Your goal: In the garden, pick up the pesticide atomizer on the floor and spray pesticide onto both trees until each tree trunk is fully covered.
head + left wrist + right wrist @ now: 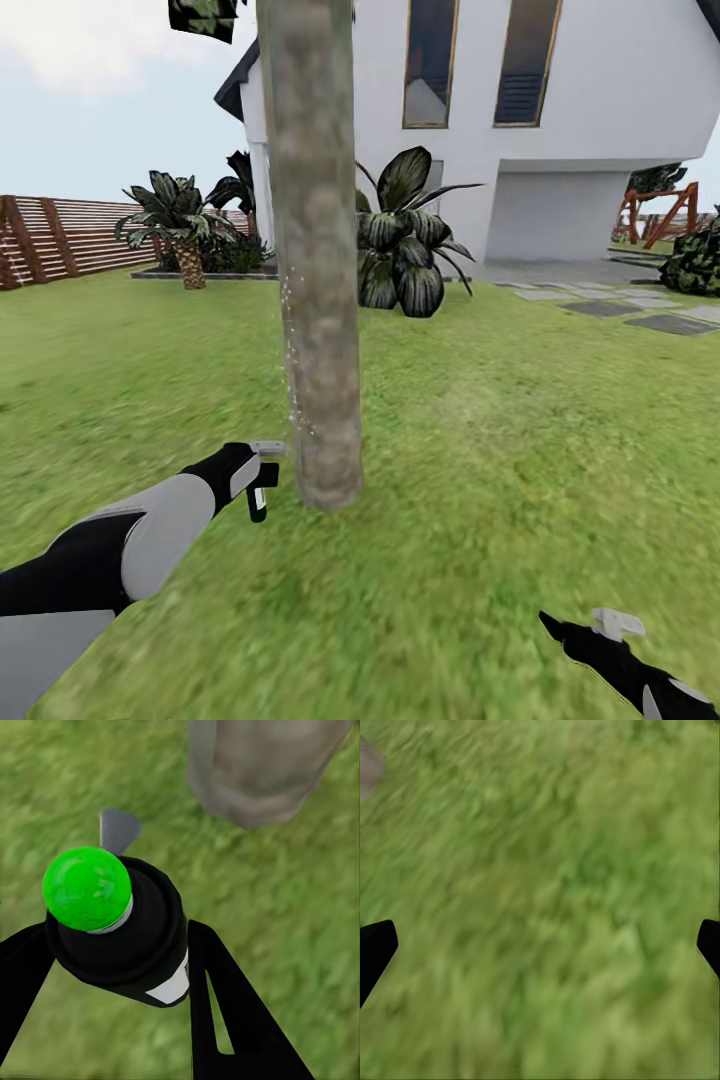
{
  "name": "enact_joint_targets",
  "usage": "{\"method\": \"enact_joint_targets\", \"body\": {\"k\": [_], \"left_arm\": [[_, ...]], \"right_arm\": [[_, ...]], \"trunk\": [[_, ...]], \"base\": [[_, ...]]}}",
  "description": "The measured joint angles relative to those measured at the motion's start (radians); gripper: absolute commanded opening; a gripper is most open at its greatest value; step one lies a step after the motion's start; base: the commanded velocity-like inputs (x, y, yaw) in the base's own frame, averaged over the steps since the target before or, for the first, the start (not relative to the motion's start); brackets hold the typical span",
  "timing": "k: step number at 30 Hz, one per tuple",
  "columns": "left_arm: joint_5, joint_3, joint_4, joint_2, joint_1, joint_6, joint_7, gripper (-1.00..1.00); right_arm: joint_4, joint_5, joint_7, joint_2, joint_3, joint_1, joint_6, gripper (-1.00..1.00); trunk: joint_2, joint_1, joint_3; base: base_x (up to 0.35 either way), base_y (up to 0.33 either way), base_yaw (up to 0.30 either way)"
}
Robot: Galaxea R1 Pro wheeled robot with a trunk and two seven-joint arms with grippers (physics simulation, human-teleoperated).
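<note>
Left hand (112, 967) clamped on pesticide atomizer (120, 926), held just beside base of tree trunk (312, 250), above grass lawn (500, 450). Right hand (540, 945) spread wide, holding nothing.

- Standing upright on the grass lawn (520, 430): tree trunk (312, 250), thick, straight, mottled grey-brown, slightly flared at the base, with fine white specks dotting its left edge.
- Being held just beside the trunk's base, on its left: pesticide atomizer (124, 937), near-black bottle with a white label, a bright green round cap and a light grey nozzle pointing toward the trunk.
- Stretching around both: blurry green lawn.
</note>
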Motion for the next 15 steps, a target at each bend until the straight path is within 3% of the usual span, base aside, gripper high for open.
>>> {"method": "enact_joint_targets", "body": {"k": [6, 15], "left_arm": [[0.0, 0.0, 0.0, 0.0, 0.0, 0.0, 0.0, -1.0], [0.0, 0.0, 0.0, -0.001, 0.0, 0.001, 0.0, -1.0]], "right_arm": [[0.0, 0.0, -0.001, 0.0, 0.0, 0.0, 0.0, 1.0], [0.002, 0.001, -0.001, 0.0, 0.0, 0.0, 0.0, 1.0]], "trunk": [[0.0, 0.0, 0.0], [0.0, 0.0, 0.0]], "base": [[0.09, -0.316, 0.192], [0.067, -0.316, 0.015]]}}
